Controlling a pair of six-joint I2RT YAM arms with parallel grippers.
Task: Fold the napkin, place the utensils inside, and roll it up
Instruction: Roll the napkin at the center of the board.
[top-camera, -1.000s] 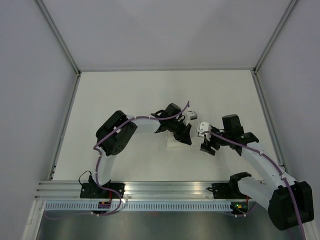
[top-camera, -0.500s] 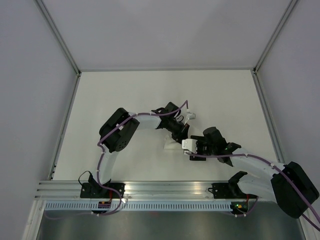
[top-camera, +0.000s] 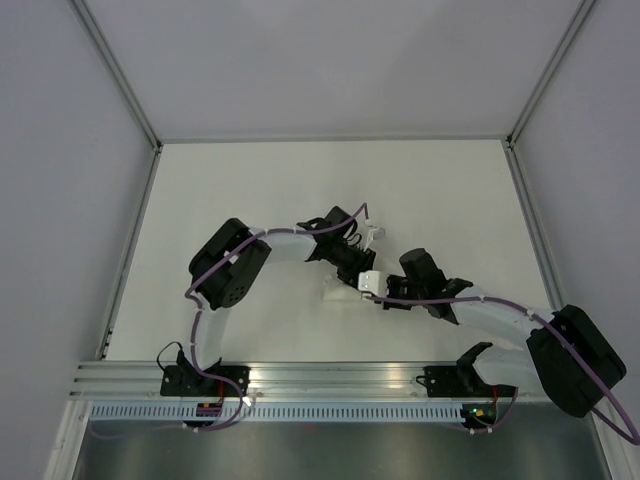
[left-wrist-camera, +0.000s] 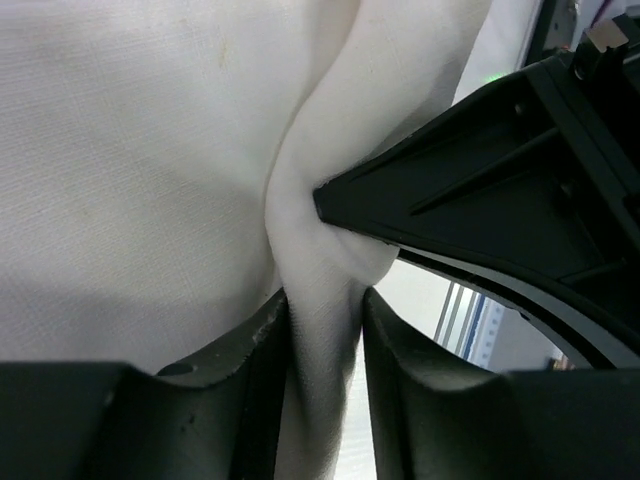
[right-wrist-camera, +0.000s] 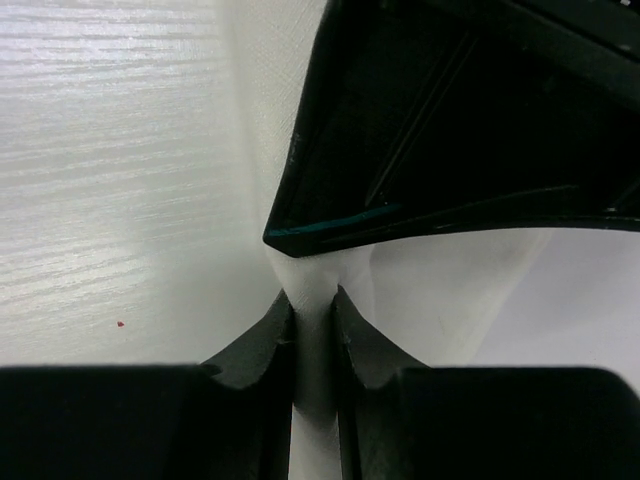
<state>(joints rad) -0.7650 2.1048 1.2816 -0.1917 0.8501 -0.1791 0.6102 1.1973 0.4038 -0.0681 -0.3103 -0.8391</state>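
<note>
The napkin lies bunched near the middle of the tabletop, where the two arms meet. The left claw is opening around a raised ridge of the cloth between its fingers. The right claw, nose to nose with it, is pressed together on a thinner fold of the same napkin.
</note>
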